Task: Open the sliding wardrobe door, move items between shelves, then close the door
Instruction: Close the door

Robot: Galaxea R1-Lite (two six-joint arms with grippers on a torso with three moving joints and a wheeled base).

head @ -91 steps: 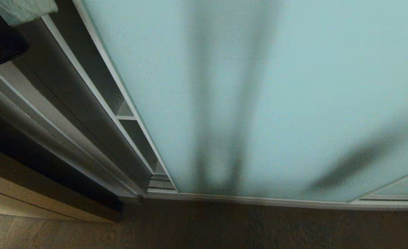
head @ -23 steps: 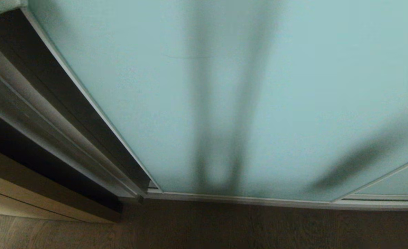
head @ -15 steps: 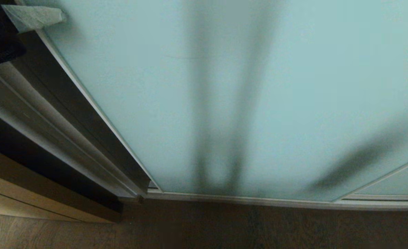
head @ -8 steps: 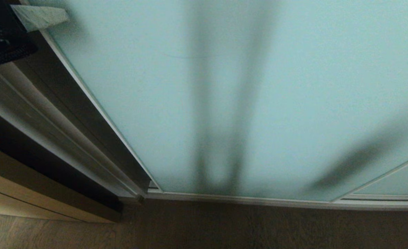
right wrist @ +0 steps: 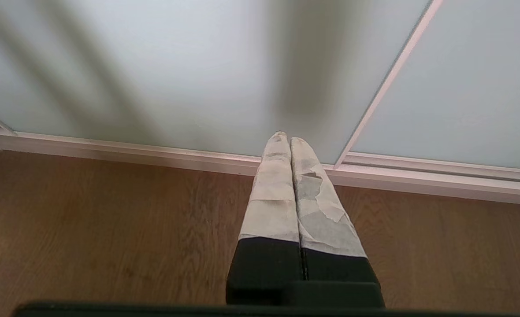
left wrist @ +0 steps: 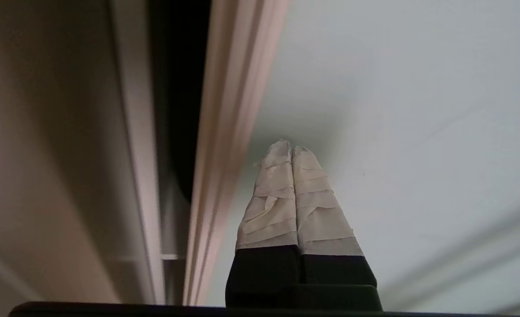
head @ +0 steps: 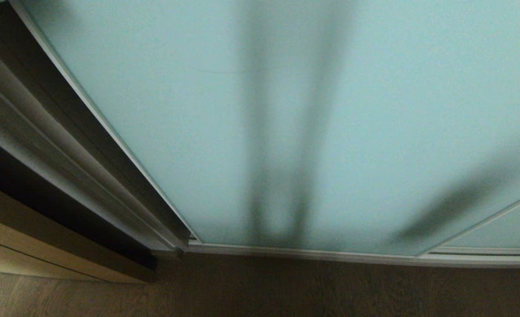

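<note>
The sliding wardrobe door [head: 321, 132], a tall panel of frosted pale teal glass in a thin silver frame, stands upright on its floor track, drawn almost to the wardrobe's left side with a narrow dark gap beside it.

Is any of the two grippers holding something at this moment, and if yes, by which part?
Nothing is held. The left gripper is shut and empty at the sliding wardrobe door; the right gripper is shut and empty too.

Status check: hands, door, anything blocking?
Left hand shut, empty, at sliding door near its frame edge. Right hand shut, parked low over floor. Door nearly closed; nothing blocking.
</note>
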